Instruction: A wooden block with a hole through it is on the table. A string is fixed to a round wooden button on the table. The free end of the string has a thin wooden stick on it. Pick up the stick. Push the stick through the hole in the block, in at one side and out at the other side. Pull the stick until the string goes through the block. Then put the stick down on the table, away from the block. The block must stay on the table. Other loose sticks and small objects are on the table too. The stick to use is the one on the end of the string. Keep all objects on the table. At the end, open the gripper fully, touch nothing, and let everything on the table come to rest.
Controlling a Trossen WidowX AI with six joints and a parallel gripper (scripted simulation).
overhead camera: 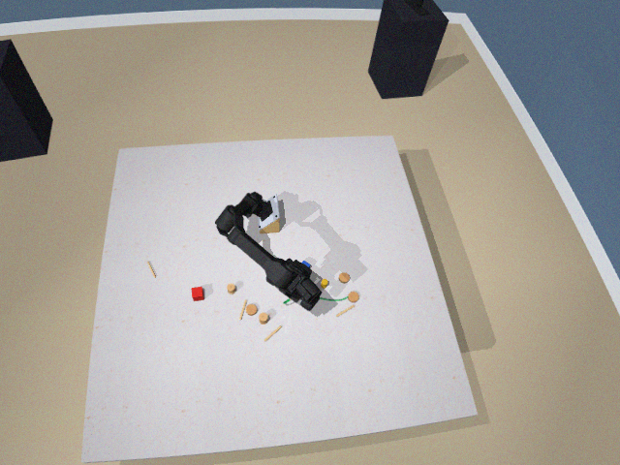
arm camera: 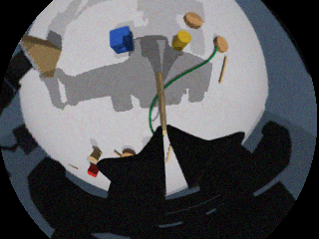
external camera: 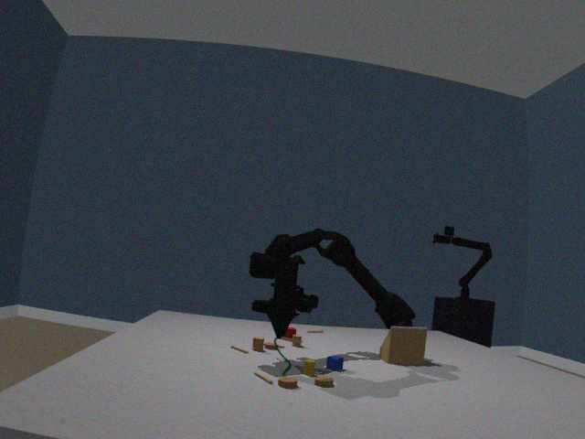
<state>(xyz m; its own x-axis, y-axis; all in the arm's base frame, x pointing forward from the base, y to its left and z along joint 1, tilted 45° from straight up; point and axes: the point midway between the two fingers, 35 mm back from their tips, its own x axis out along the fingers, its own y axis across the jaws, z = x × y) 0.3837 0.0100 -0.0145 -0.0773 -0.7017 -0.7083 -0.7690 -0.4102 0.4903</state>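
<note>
My gripper (overhead camera: 301,298) (external camera: 279,333) (arm camera: 163,127) points straight down, a little above the mat, and is shut on the thin wooden stick (arm camera: 161,100). The stick juts forward from the fingertips in the wrist view. The green string (overhead camera: 330,298) (external camera: 282,355) (arm camera: 189,74) curves from the stick to its round wooden button (overhead camera: 353,295) (external camera: 287,381) (arm camera: 221,44) on the mat. The wooden block (overhead camera: 272,228) (external camera: 404,346) (arm camera: 42,54) stands by the arm's base, well apart from the gripper. Its hole does not show.
A second button (overhead camera: 344,276) (external camera: 324,380), a yellow cylinder (overhead camera: 324,283) (external camera: 309,367) (arm camera: 181,39) and a blue cube (overhead camera: 306,263) (external camera: 335,362) (arm camera: 122,39) lie near the gripper. A red cube (overhead camera: 198,294), small discs (overhead camera: 252,309) and loose sticks (overhead camera: 272,332) (overhead camera: 345,310) (overhead camera: 151,268) lie around.
</note>
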